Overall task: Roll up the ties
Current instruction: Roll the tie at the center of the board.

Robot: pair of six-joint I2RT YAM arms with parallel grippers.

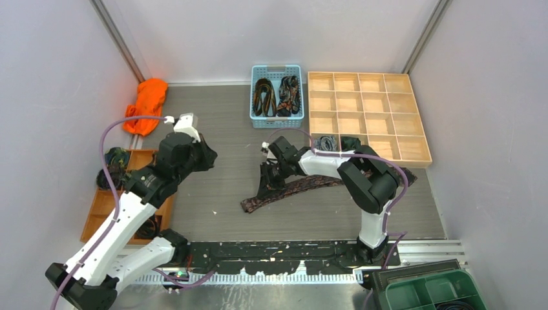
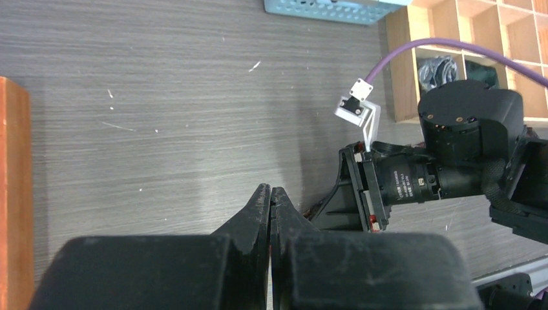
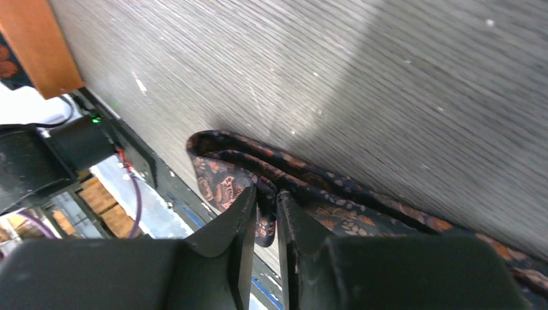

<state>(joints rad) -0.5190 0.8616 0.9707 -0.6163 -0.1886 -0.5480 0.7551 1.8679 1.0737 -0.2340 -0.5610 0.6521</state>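
A long dark paisley tie (image 1: pixel 294 189) with orange-brown pattern lies across the table middle, its folded end at the lower left. My right gripper (image 1: pixel 268 183) is slightly open and opening around a fold of this tie near its folded end; the right wrist view shows the fabric (image 3: pixel 226 181) between the fingertips (image 3: pixel 249 203). My left gripper (image 1: pixel 208 157) is shut and empty, above bare table left of the tie; its fingers (image 2: pixel 262 203) touch each other. Two dark ties (image 1: pixel 276 95) lie in the blue basket (image 1: pixel 276 121). Coiled ties (image 1: pixel 328 143) sit in the wooden grid's near-left cells.
A wooden compartment grid (image 1: pixel 368 116) stands at the back right. An orange cloth (image 1: pixel 146 103) lies at the back left. A wooden tray (image 1: pixel 103 200) with dark fabric sits under the left arm. A green bin (image 1: pixel 430 290) is at the front right.
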